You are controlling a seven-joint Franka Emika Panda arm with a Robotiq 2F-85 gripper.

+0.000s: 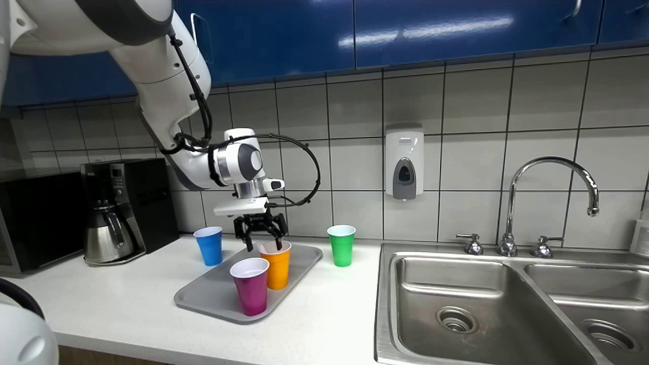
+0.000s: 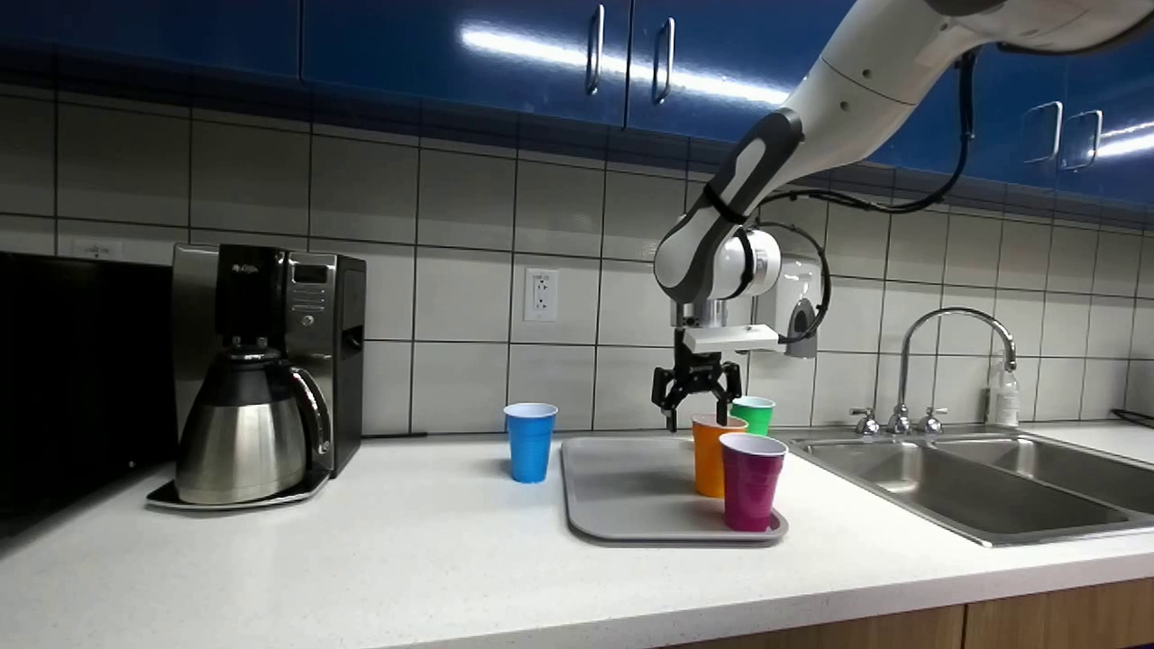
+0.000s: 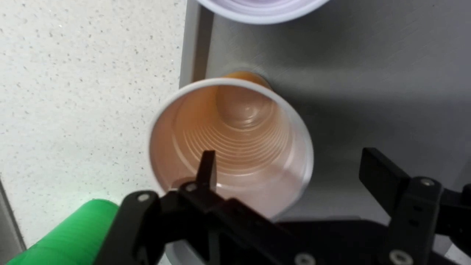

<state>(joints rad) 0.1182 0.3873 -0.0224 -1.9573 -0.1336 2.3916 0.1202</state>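
My gripper (image 1: 263, 247) is open and holds nothing; it also shows in the other views (image 2: 696, 422) (image 3: 289, 151). It points down at the orange cup (image 1: 277, 268), which stands upright on the grey tray (image 1: 203, 295). In the wrist view one finger overlaps the mouth of the orange cup (image 3: 246, 147); the other finger is outside its rim, over the tray (image 3: 386, 73). I cannot tell whether the gripper touches the rim. A magenta cup (image 2: 752, 487) stands upright on the tray beside the orange cup (image 2: 709, 464). Its rim shows at the top of the wrist view (image 3: 261, 16).
A blue cup (image 1: 210, 247) and a green cup (image 1: 342, 247) stand on the white counter (image 2: 433, 559), on opposite sides of the tray. A coffee maker (image 2: 248, 415), a steel sink (image 1: 388, 304) with a faucet (image 1: 512, 203), a wall soap dispenser (image 1: 404, 157) and blue cabinets (image 1: 284, 40) surround the area.
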